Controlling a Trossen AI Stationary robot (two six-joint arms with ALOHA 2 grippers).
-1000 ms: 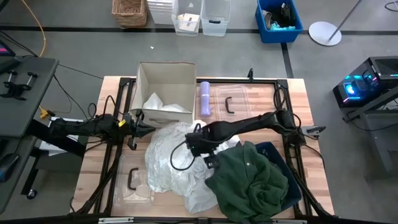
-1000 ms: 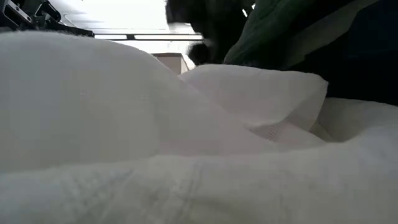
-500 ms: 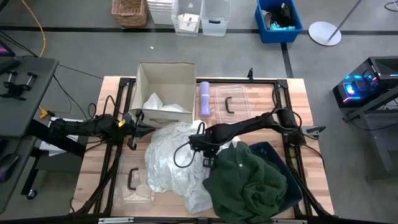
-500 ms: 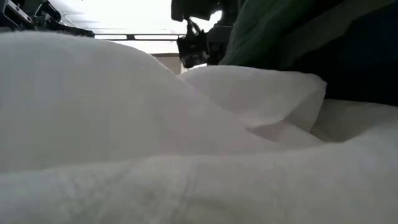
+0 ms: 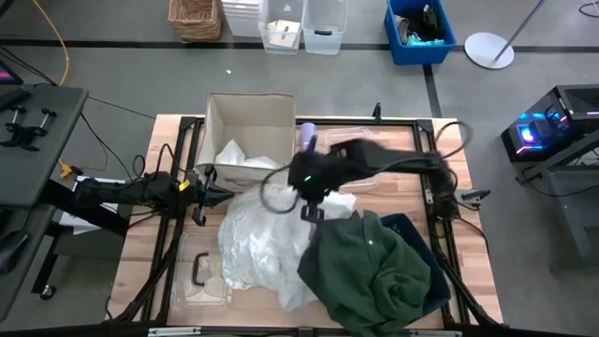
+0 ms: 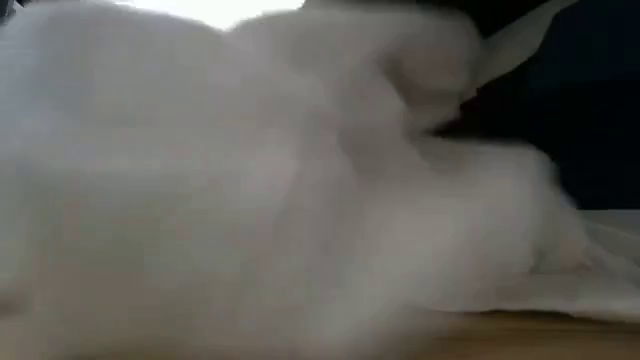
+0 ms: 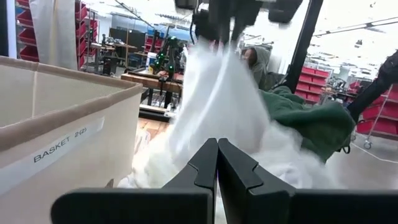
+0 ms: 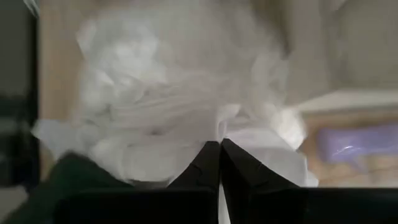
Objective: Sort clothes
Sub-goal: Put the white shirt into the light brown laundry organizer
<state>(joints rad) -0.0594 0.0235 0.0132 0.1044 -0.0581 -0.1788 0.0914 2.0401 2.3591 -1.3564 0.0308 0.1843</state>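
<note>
A crumpled white thin fabric piece [image 5: 257, 239] lies at the table's middle, and one part of it is drawn up into a peak [image 7: 214, 81]. My right gripper [image 5: 311, 201] is above the pile, shut on that peak. A dark green shirt [image 5: 370, 271] lies heaped at the near right, on top of a dark blue bin [image 5: 416, 229]. More white fabric [image 5: 245, 154] sits inside the beige basket [image 5: 248, 112]. My left gripper [image 7: 217, 152] is shut with nothing in it, and it waits at the left beside the basket. My right gripper pinches a bunched fold of the white fabric [image 8: 236, 127] between its two fingers, coming from above and pointing down. The fabric hangs stretched below the fingers [image 7: 217, 37]. Its lower part still rests on the pile on the table.
A clear lid with a handle [image 5: 199, 273] lies at the near left and another [image 5: 348, 150] at the far right. A purple object [image 5: 308, 140] lies beside the basket. Bare wood [image 5: 468, 271] shows along the right edge.
My right gripper has taken hold of the white fabric, risen and moved toward the table's far edge. The held part of the fabric has been pulled up into a taut peak while the rest stays on the table.
</note>
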